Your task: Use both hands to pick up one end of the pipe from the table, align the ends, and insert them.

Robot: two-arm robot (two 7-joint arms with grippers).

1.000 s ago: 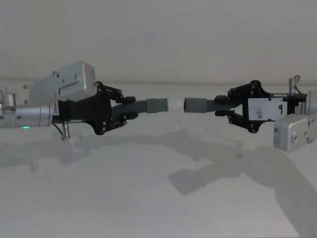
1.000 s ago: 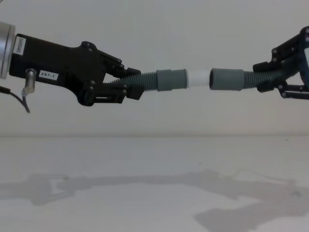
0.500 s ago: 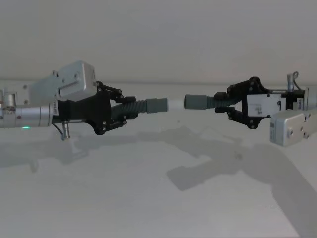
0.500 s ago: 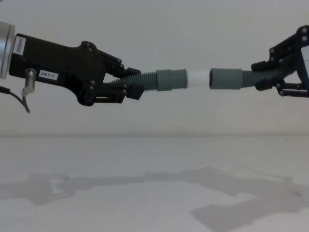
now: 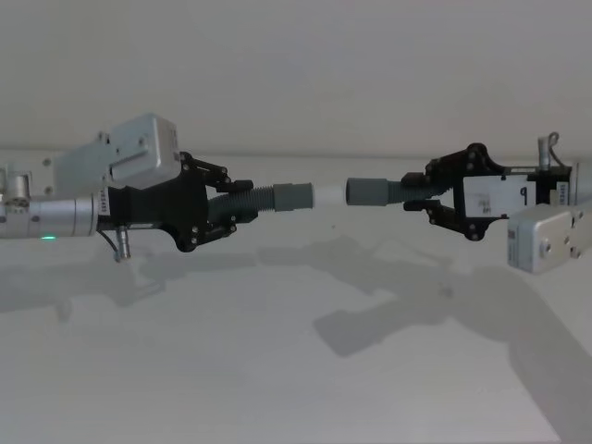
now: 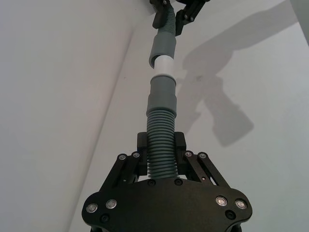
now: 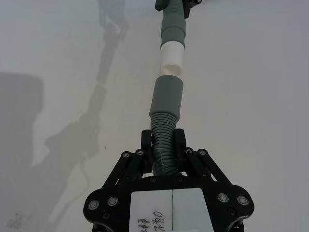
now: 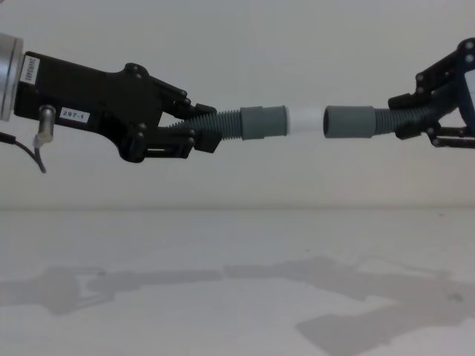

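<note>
Mid-frame, left gripper (image 8: 194,132) clamps stub-tipped hose (image 8: 245,123); right gripper (image 8: 407,119) clamps plain-cuffed hose (image 8: 360,122); axes horizontal, tips facing, just apart.

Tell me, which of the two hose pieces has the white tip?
The hose piece held by the left tool. Its grey cuff ends in a white stub; the right tool's hose ends plain grey.

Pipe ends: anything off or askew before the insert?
Nothing damaged. The left hand grips the pipe piece with the white stub; the right hand grips the one with the plain cuff. Both are held above the table. Stub and cuff face each other closely, roughly in line, not yet inserted.
</note>
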